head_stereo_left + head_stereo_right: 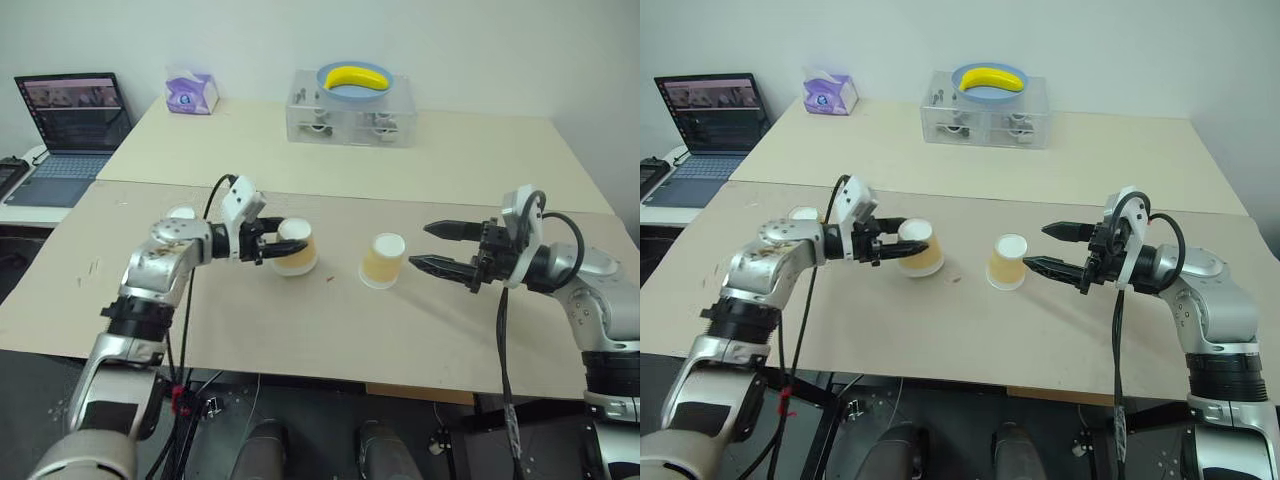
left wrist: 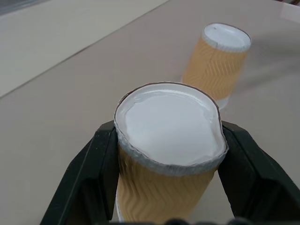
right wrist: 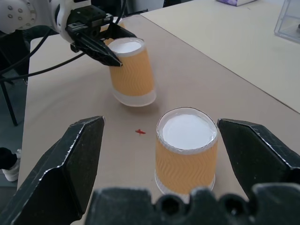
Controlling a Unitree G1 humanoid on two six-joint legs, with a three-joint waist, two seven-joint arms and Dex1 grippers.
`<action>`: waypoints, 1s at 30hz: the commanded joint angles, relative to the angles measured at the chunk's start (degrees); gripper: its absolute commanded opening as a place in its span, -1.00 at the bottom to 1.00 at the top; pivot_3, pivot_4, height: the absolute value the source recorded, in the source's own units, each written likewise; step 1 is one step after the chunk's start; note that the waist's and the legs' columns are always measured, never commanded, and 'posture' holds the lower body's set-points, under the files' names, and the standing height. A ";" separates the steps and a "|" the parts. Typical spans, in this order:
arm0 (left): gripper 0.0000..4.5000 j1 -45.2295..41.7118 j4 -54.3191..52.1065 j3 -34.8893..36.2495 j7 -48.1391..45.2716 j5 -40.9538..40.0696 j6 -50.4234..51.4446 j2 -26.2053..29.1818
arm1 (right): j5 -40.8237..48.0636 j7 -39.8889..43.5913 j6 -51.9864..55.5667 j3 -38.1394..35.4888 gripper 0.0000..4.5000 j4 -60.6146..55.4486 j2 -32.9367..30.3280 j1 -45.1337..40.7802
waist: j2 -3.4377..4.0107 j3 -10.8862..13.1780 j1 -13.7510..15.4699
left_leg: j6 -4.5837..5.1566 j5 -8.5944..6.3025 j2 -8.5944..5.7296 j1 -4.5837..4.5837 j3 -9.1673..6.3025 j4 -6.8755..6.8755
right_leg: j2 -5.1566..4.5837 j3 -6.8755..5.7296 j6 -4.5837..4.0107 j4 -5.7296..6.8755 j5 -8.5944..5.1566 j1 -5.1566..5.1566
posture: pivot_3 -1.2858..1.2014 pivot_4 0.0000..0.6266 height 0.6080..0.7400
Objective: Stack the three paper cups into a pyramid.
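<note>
My left gripper [image 1: 283, 243] is shut on an upside-down tan paper cup [image 1: 297, 247], with its black fingers [image 2: 93, 178] clamped on both sides just under the white base. The cup is tilted, its rim low over the table. A second paper cup [image 1: 385, 260] stands upside down on the table to its right, seen closer in the right wrist view [image 3: 186, 152]. My right gripper [image 1: 420, 247] is open and level, its tips just to the right of that cup, apart from it. Behind my left forearm peeks the white top of a third cup [image 1: 803, 213].
At the back of the far table stands a clear plastic box [image 1: 352, 120] bearing a blue bowl with a banana [image 1: 357, 76]. A purple tissue box [image 1: 192, 92] sits left of it, and a laptop [image 1: 75, 125] at far left. The table's front edge [image 1: 330, 375] is near.
</note>
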 commanded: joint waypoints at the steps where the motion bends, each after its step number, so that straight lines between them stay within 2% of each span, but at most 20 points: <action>1: 0.12 -3.79 3.32 0.69 -0.32 0.56 -3.26 -2.15 | 0.89 -0.30 -0.61 -2.30 1.00 -2.50 -1.29 -0.19 | -0.01 0.00 -0.03 | 0.00 0.00 0.00 -0.01 -0.01 0.00 | 0.00 0.00 0.00 0.00 0.00 -0.01 | 0.03 -0.52 0.30; 8: 0.12 -3.78 3.76 -1.40 -2.92 0.94 -3.30 -6.25 | 1.12 -0.76 -0.14 -2.81 1.00 -3.22 -2.02 0.69 | -0.01 0.01 -0.18 | 0.00 0.00 0.00 0.00 -0.01 0.02 | 0.01 0.01 0.00 0.04 0.00 0.00 | 0.03 -0.52 0.30; 30: 0.12 -6.87 10.21 -2.46 -3.94 4.74 -6.82 -11.08 | 1.28 -1.98 -0.12 -3.56 1.00 -4.17 -1.78 1.82 | -0.02 0.01 -0.16 | 0.00 0.00 -0.01 0.00 -0.02 0.05 | 0.01 0.01 0.01 0.06 0.00 0.01 | 0.03 -0.52 0.30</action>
